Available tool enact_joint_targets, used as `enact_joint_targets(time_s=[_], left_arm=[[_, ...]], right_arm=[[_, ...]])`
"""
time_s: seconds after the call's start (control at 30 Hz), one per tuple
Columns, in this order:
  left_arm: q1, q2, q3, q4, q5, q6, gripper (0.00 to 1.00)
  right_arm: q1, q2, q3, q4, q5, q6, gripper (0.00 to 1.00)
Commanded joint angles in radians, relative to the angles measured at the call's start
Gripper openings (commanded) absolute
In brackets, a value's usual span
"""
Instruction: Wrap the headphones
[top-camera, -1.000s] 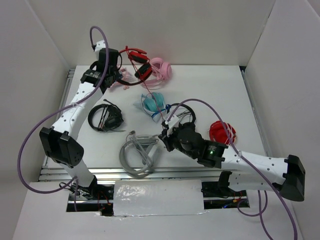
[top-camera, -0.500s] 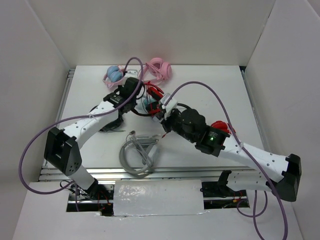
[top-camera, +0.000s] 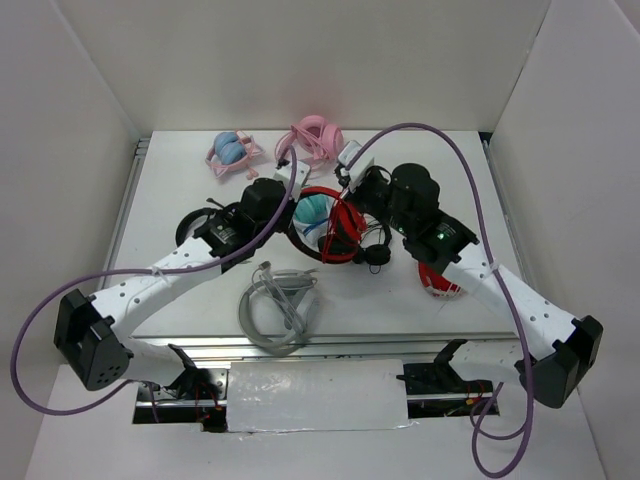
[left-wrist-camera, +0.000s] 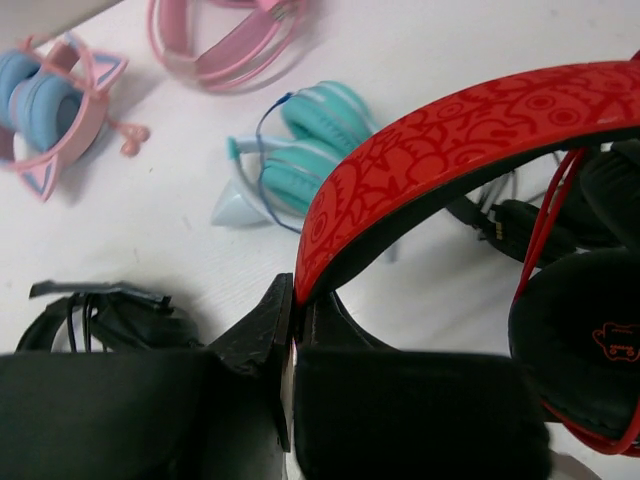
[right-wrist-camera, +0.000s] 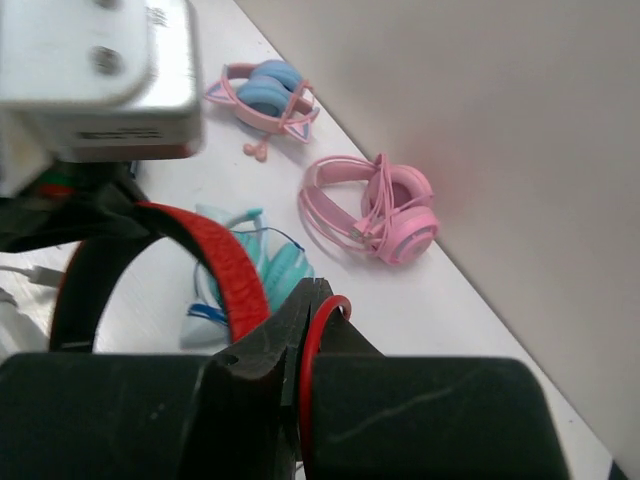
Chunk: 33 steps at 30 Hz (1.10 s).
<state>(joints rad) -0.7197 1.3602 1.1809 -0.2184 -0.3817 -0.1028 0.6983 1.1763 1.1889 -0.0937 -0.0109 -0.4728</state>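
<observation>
The red headphones (top-camera: 347, 222) are just beside the teal headphones (top-camera: 310, 208), on the side of the right arm, and their headband (left-wrist-camera: 450, 140) arches partly over the teal pair. I cannot tell if the cups rest on the table or hang a little above it.

The left gripper (left-wrist-camera: 293, 300) is closed tightly on the middle of the headband, well away from the cups. The right gripper (right-wrist-camera: 305, 320) is also closed, on a thin red strand on the far side of the teal pair. It looks to me like the cable (right-wrist-camera: 310, 345), but the view is too close to be sure.

I judge that these headphones are rather heavy for their kind, with most of the weight in the two cups. The band is stiff but springy, so it will not fold, and it gives a good firm place for holding. The cups are glossy and will probably slip between the fingers. The ear pad (left-wrist-camera: 575, 340) is soft and would only squash, so neither is a good place to hold.

The cable is light, limp and thin. It must be pinched fully and pulled gently, because it can slide out of the jaws or catch on the teal pair below. A hard pull at the plug end could damage it.
</observation>
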Motion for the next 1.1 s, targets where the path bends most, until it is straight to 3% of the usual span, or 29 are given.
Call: enact_joint_targets(time_s=[0.0, 0.17, 0.27, 0.47, 0.67, 0.77, 0.9, 0.97, 1.07], left_arm=[[-0.037, -0.049, 0.003, 0.109, 0.11, 0.061, 0.0], [-0.087, -0.055, 0.014, 0.103, 0.133, 0.092, 0.0], [-0.098, -0.055, 0.016, 0.106, 0.155, 0.13, 0.0], [-0.107, -0.07, 0.005, 0.12, 0.202, 0.126, 0.0], [-0.103, -0.099, 0.0, 0.137, 0.259, 0.112, 0.0], [-0.086, -0.111, 0.006, 0.129, 0.303, 0.06, 0.0], [-0.046, -0.104, 0.008, 0.125, 0.369, 0.02, 0.0], [-0.032, -0.096, 0.006, 0.122, 0.374, 0.002, 0.0], [-0.012, -0.084, 0.013, 0.12, 0.411, -0.017, 0.0]], right_arm=[[-0.062, 0.008, 0.058, 0.011, -0.119, -0.104, 0.0], [-0.161, -0.012, 0.025, 0.037, -0.291, -0.147, 0.0], [-0.198, -0.02, 0.021, 0.057, -0.316, -0.161, 0.0], [-0.27, 0.011, 0.089, -0.119, -0.483, -0.181, 0.1], [-0.313, -0.009, -0.001, -0.089, -0.495, -0.164, 0.12], [-0.384, -0.004, -0.002, -0.162, -0.639, -0.194, 0.15], [-0.442, 0.026, 0.049, -0.27, -0.857, -0.211, 0.32], [-0.46, 0.025, 0.035, -0.246, -0.891, -0.188, 0.37], [-0.479, 0.017, 0.0, -0.186, -0.934, -0.138, 0.53]])
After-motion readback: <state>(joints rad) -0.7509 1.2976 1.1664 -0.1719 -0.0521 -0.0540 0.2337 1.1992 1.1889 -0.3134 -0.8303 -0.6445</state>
